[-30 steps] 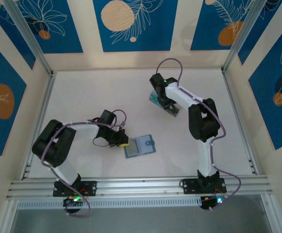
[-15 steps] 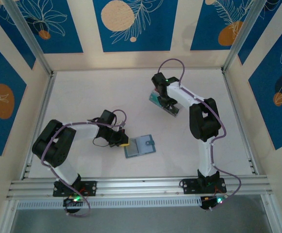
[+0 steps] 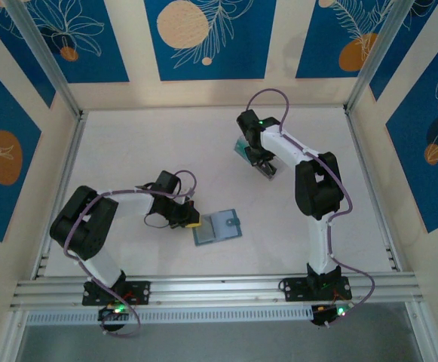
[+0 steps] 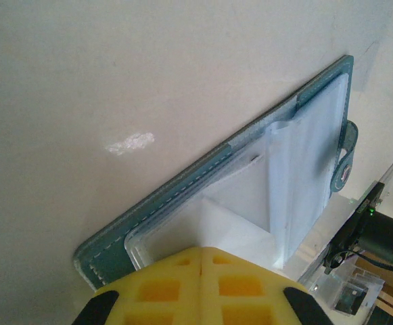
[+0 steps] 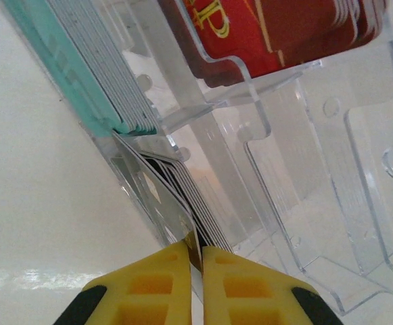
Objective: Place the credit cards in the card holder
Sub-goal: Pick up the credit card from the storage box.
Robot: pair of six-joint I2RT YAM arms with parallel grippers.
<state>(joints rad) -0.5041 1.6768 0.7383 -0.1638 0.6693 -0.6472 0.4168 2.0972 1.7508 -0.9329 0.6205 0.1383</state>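
The card holder (image 3: 219, 226) lies open on the table, blue-grey with clear inner sleeves (image 4: 297, 169) and a snap stud (image 4: 343, 174) on its tab. My left gripper (image 3: 192, 221) is shut, and its yellow tips (image 4: 206, 252) rest on the holder's near left edge, with nothing seen between the fingers. My right gripper (image 3: 261, 160) reaches into a clear tray at the back. There its jaws (image 5: 196, 254) are shut on the edge of one dark credit card (image 5: 157, 186) from a stack standing in a slot.
The clear compartmented tray (image 5: 331, 203) also holds a teal stack of cards (image 5: 81, 74) and a red stack (image 5: 270, 27). The right arm (image 3: 313, 188) arches over the table's right half. Aluminium rails (image 3: 203, 288) and patterned walls enclose the table.
The right gripper has closed on the dark card and shifted slightly to the right over the tray. The left arm and card holder have not moved.
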